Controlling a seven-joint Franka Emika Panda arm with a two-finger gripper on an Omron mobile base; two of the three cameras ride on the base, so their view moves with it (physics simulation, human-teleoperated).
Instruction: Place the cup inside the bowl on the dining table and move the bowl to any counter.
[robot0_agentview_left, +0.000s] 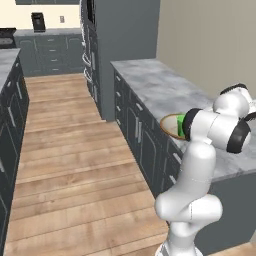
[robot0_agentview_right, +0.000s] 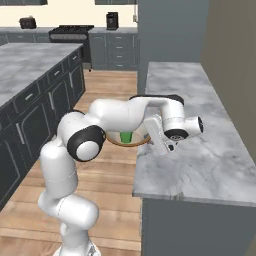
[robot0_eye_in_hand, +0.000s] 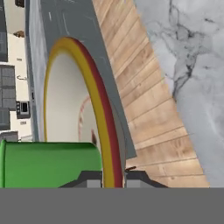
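At the bottom of my hand view the fingers (robot0_eye_in_hand: 113, 178) are clenched on the rim of the bowl (robot0_eye_in_hand: 105, 122), one tip on each side of the yellow and dark red edge, and the green cup (robot0_eye_in_hand: 50, 164) sits inside it at lower left. In my right base view the bowl (robot0_agentview_right: 140, 141) shows at mid-frame, held by its rim beside the near edge of the counter (robot0_agentview_right: 195, 150) and over the wood floor (robot0_agentview_right: 115, 165). Farther back, at upper left, I see the dining table (robot0_agentview_right: 30, 65).
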